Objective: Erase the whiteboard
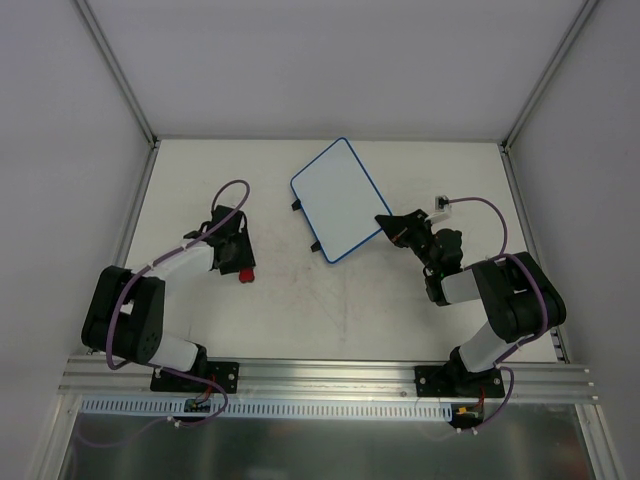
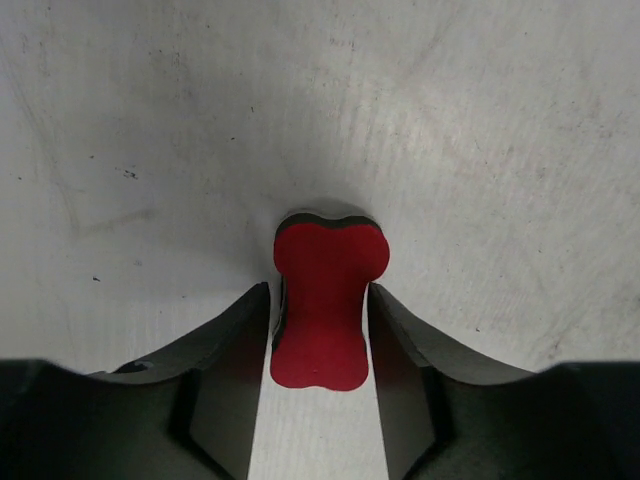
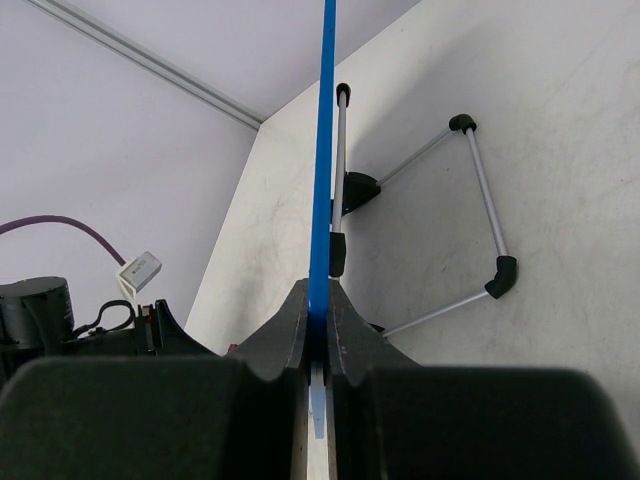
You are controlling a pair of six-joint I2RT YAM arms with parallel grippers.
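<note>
— Whereabouts of the whiteboard?
— Right of centre, towards the back of the desk, lying askew. White face up, seemingly free of marks. Clenched at its near right corner by the right jaws, squarely on the blue rim. Seen edge-on from the right wrist, with a thin wire stand showing behind it. Looks tipped up on the gripped side. Contact of the two black tabs with the desk: not possible to tell.
— And the left jaws?
— Well apart from the board, down at the desk. Closed in on the waist of the red eraser, touching it on both sides as far as can be seen.
— Handling of the board?
— Probably light, thin and stiff, with a slick face. Likely to skate or pivot under a wipe unless pinned. Best taken on the rim at a corner or short edge, as now. Keeps the writing face free and stays off the spindly, bend-prone stand.
— Anything to watch?
— Gentle strokes only, directed towards the held corner where possible. Too much push far from that pinch, and a real chance of levering the rim out
</note>
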